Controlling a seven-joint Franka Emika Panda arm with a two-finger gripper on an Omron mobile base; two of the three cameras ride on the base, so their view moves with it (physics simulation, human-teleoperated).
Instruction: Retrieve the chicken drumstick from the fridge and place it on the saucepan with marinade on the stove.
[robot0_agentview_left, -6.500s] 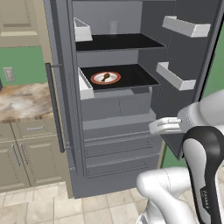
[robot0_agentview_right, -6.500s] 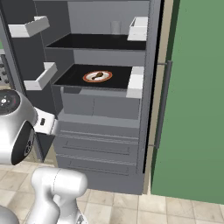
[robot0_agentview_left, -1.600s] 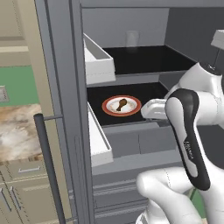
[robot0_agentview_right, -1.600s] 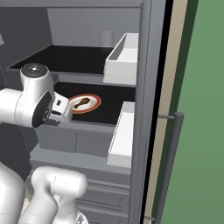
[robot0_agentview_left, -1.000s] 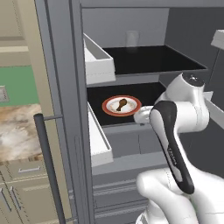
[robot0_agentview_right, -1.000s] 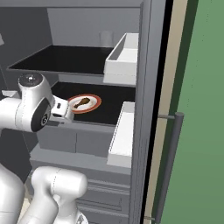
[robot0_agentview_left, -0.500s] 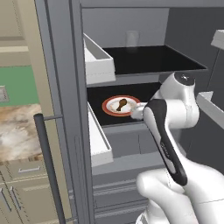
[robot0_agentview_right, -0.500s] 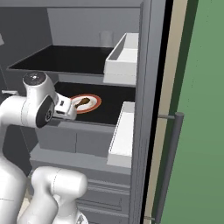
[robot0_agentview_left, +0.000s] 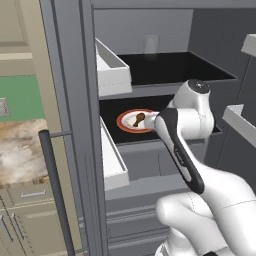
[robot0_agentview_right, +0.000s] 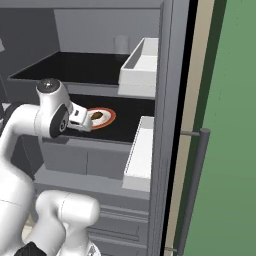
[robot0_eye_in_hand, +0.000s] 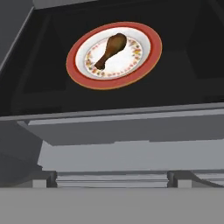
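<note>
The chicken drumstick (robot0_eye_in_hand: 111, 50) is a brown leg lying on a white plate with an orange-red rim (robot0_eye_in_hand: 151, 48). The plate sits on the dark middle shelf of the open fridge (robot0_agentview_left: 70, 100). From the left base view the drumstick (robot0_agentview_left: 137, 119) lies just left of my hand. My gripper (robot0_agentview_right: 85, 119) hovers at the shelf's front edge, a short way from the drumstick (robot0_agentview_right: 96, 116), open and empty. The saucepan, marinade and stove are out of view.
White door bins (robot0_agentview_left: 112, 70) (robot0_agentview_right: 137, 155) flank the shelf opening on both sides. A pale translucent cup (robot0_agentview_left: 150, 44) stands on the upper shelf. Grey drawers lie below the plate's shelf. A marble counter (robot0_agentview_left: 20, 150) is left of the fridge door.
Over the last second my arm swung left and the hand came closer to the plate. The drumstick has not moved. The jaws stayed open.
</note>
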